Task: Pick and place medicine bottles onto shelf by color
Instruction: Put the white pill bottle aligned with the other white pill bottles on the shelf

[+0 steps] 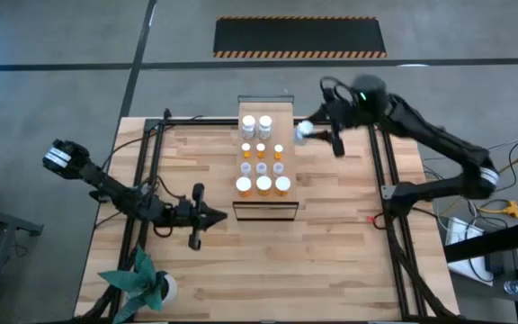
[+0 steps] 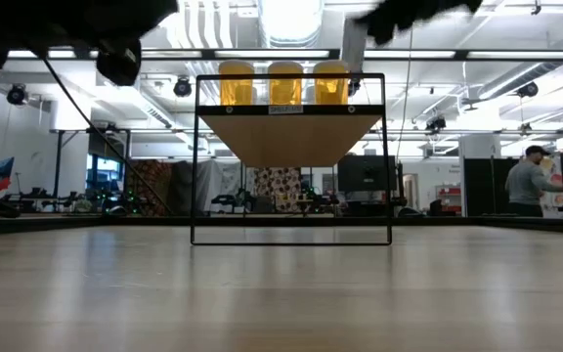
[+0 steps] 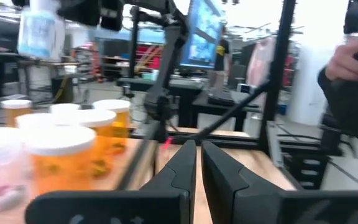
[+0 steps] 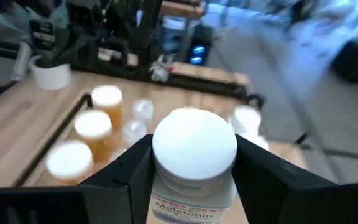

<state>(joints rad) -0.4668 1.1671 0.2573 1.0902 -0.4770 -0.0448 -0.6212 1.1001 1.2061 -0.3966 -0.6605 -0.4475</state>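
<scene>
Right gripper: I have my right gripper [image 4: 194, 163] clamped on a white bottle [image 4: 193, 163], one dark finger on each side of its body just below the cap.
Held bottle: a wide white cap, a white body, and a label whose printed text I can only partly read in the right wrist view; it stands upright between the fingers.
Where it is: from above, the white bottle [image 1: 304, 130] hangs in the air just off the right side of the shelf [image 1: 288, 159], near the shelf's far end and clear of the desk [image 1: 331, 234].
Shelf from this gripper: the shelf sits just beside and below my right gripper, its pale board framed in thin dark metal.
Bottles on the shelf: white bottles [image 1: 257, 125] stand at the end nearest my right gripper, small orange bottles [image 1: 262, 151] and small clear ones in the middle, three large orange bottles [image 1: 263, 185] at the far end from it, all white-capped.
Low view: the three large orange bottles [image 2: 284, 83] show in a row on top of the board.
Left gripper: my left gripper [image 1: 216, 214] is closed and holds nothing, held well above the desk just off the shelf's near left corner.
Plant pot: a white pot with a green plant [image 1: 147, 283] sits on the near side of my left gripper at the desk's near left corner.
</scene>
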